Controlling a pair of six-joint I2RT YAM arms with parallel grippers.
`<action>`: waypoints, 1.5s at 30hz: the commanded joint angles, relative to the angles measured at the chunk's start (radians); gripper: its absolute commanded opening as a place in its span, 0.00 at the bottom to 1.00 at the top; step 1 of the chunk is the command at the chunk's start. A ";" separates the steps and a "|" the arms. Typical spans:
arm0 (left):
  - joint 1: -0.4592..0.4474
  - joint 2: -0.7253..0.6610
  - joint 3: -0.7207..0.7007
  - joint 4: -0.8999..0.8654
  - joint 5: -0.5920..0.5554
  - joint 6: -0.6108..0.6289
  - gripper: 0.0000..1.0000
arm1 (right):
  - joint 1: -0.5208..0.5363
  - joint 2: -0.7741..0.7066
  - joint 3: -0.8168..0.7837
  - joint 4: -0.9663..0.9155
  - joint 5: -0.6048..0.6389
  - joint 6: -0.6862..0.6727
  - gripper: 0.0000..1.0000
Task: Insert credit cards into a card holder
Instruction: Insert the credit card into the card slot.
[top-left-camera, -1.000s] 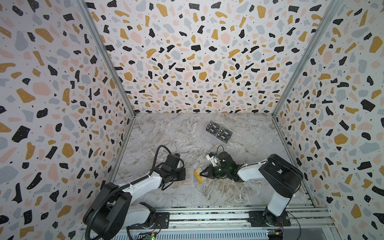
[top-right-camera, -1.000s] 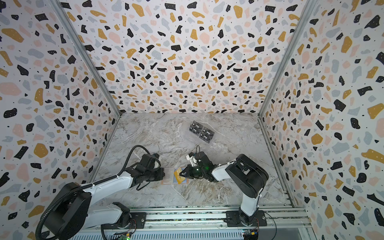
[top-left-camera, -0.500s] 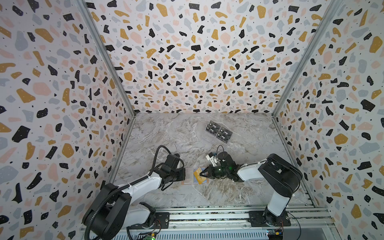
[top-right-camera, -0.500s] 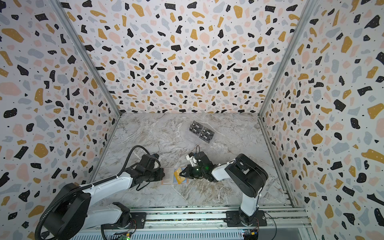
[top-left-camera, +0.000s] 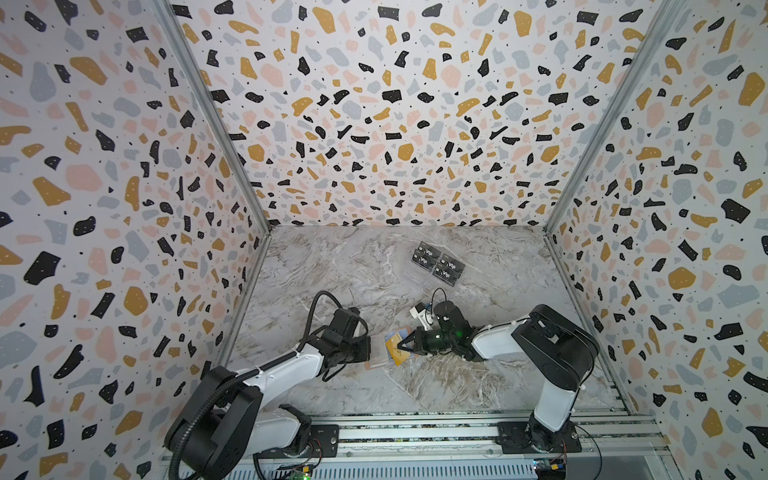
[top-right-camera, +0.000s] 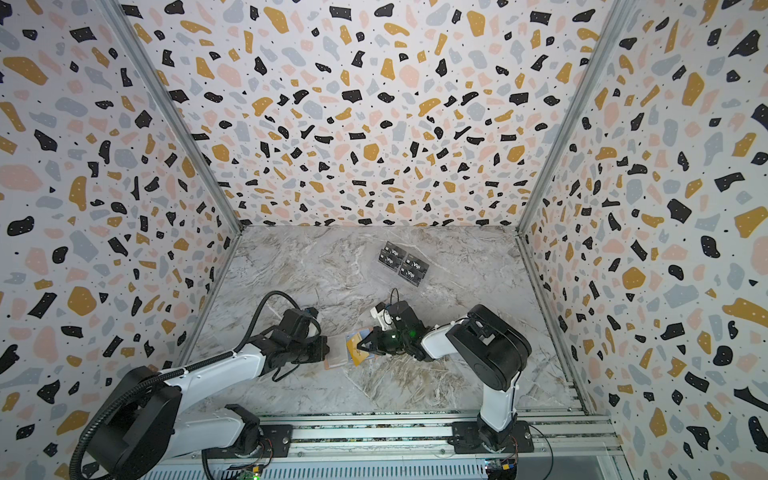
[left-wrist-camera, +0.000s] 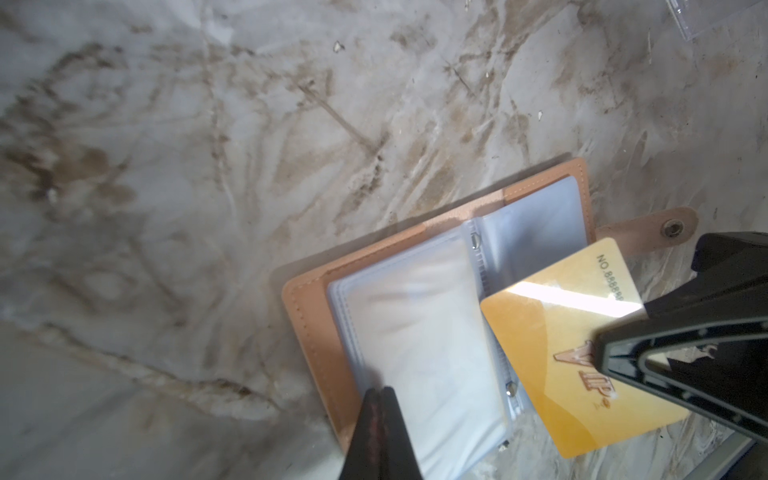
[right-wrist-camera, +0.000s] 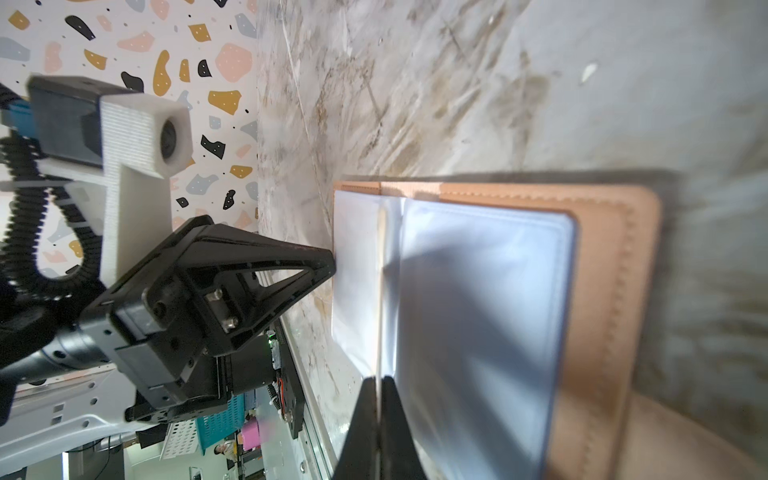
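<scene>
The peach card holder lies open on the marble floor, its clear sleeves facing up. A gold credit card hangs tilted over the holder's right half, and my right gripper is shut on it. The right wrist view shows this card edge-on against the sleeves. My left gripper is shut, with its tips pinching the edge of one pale sleeve on the holder's left side. The snap strap lies flat beside the holder.
Several black Vip cards sit on a clear stand at the back right of the floor. Terrazzo walls enclose three sides. A metal rail runs along the front by both arm bases.
</scene>
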 joint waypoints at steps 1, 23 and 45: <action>-0.003 0.006 -0.017 -0.027 -0.006 -0.004 0.00 | 0.006 -0.013 0.016 0.005 -0.031 -0.025 0.00; -0.004 0.040 0.003 -0.037 -0.034 0.012 0.00 | -0.013 -0.042 0.021 -0.037 -0.061 -0.084 0.00; -0.003 0.033 0.007 -0.049 -0.037 0.009 0.00 | -0.024 -0.050 0.011 -0.076 -0.057 -0.110 0.00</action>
